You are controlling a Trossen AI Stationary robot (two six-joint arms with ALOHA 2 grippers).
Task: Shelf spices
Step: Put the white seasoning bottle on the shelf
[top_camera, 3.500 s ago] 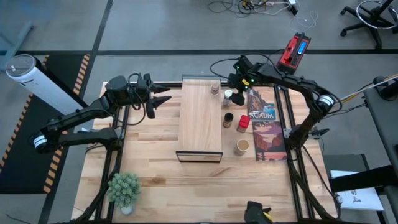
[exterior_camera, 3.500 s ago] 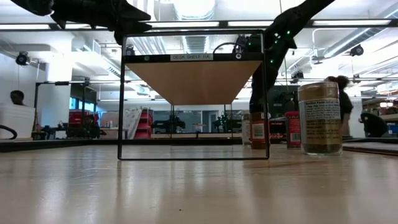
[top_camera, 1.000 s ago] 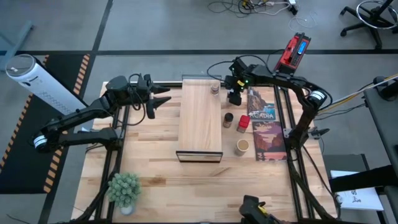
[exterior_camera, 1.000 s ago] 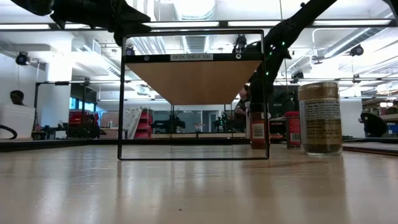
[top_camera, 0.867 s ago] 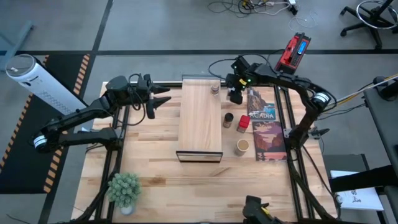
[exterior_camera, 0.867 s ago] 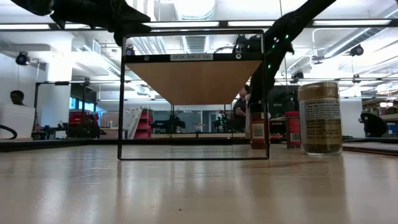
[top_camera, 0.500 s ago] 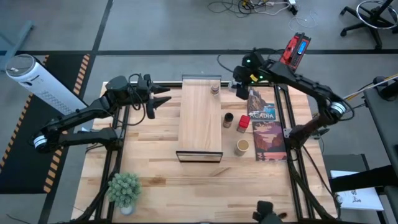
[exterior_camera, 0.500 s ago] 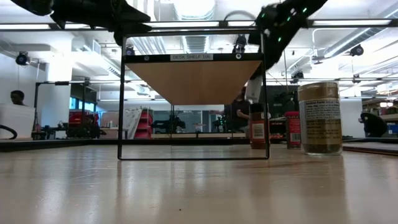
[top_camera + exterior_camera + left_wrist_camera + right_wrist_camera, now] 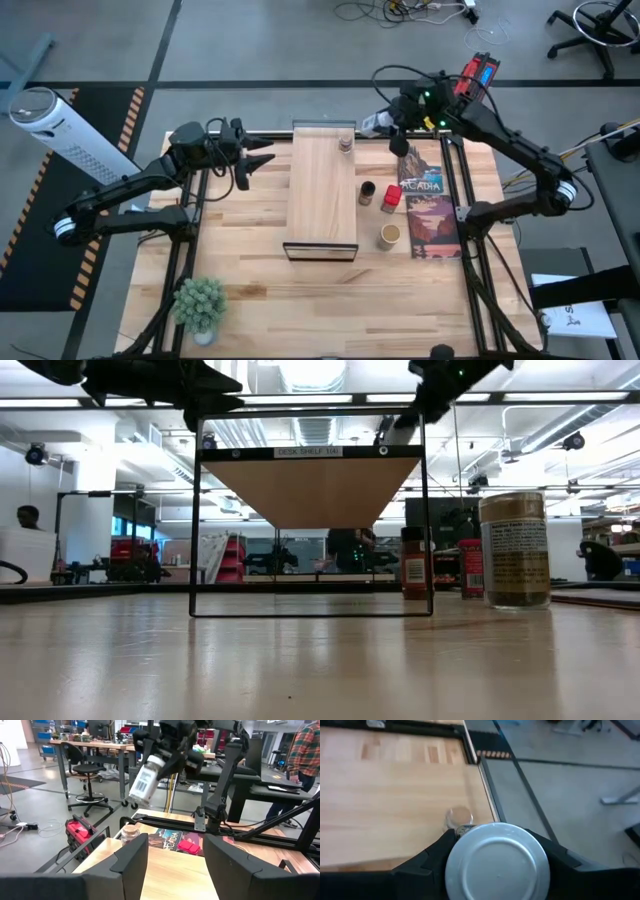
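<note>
My right gripper (image 9: 386, 123) is shut on a white-capped spice jar (image 9: 372, 122) and holds it in the air past the shelf's far right corner. The shelf (image 9: 322, 190) is a pale board on a thin black frame. A small clear jar (image 9: 345, 143) stands on its far end. On the table to its right stand a dark-lidded jar (image 9: 367, 190), a red tin (image 9: 388, 200) and a wider tan-topped jar (image 9: 389, 235). My left gripper (image 9: 268, 158) hovers open to the left of the shelf, with nothing between its fingers. My right gripper pinches the white-capped jar by its upper end (image 9: 156, 759) between its two fingers (image 9: 427, 862), one on each side of the round cap (image 9: 497, 865). The jar is lifted clear and hangs tilted, with its lower end (image 9: 136, 799) toward the shelf.
A flat printed game box (image 9: 428, 205) lies on the table to the right of the spices. A small potted plant (image 9: 200, 300) stands at the near left corner. In the low view, the shelf's black frame (image 9: 196, 510) stands on the tabletop.
My right gripper has risen from beside the shelf's far right corner and gone toward the table's far edge, now shut on the white-capped jar. The jar has been lifted well above the table and tipped from upright to slanting.
</note>
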